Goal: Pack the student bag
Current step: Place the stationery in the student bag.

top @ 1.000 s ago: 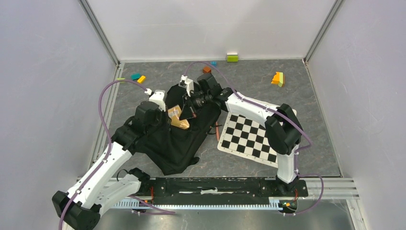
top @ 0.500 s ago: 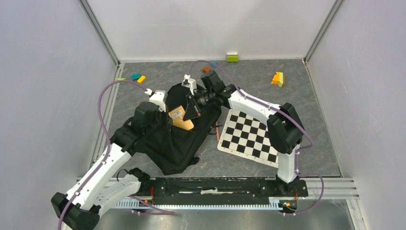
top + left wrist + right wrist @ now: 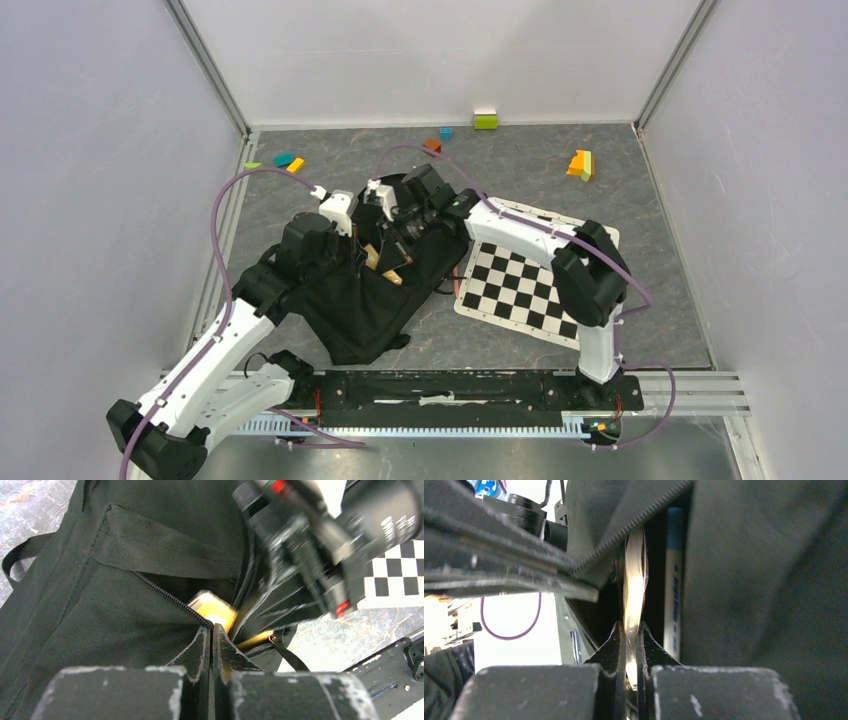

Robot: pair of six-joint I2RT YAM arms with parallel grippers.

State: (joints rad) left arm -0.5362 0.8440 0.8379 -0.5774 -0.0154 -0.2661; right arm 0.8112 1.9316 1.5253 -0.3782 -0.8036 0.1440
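Student bag point(image 3: 360, 305): black, slumped on the grey table point(image 3: 520, 165) left of centre, with its mouth towards the back and its loose end trailing towards the arm bases.

Far left, by the wall rail: a teal block point(image 3: 284, 159) with a yellow block point(image 3: 296, 165) just beside it.

Left arm reaches in from the near left corner to the left lip of the bag's mouth. Left gripper point(image 3: 212, 639): fingers pressed together, pinching the bag fabric right where the zipper point(image 3: 167, 596) ends. The fabric tents up into the fingertips.

Just past those fingertips, inside the opening: a yellow packet point(image 3: 216, 611), partly sunk between the black folds.

Right gripper point(image 3: 631, 630): comes over the mouth from the right with its fingers clamped on the packet, seen edge-on as a thin glossy strip. Beside the packet, deeper in the bag, a blue-and-white pen point(image 3: 672, 590) lies along the inner wall.

Right of the bag: a thin reddish stick point(image 3: 453, 278) lies on the table between the bag and the checkered board point(image 3: 520, 285), close to the board's left edge. The board lies flat, and the right arm crosses above its back corner.

Back edge: an orange block point(image 3: 431, 146) and a small blue block point(image 3: 446, 132) near each other, and a green block point(image 3: 485, 121) against the rear wall. Back right, well apart: a yellow-and-orange block cluster point(image 3: 580, 164).
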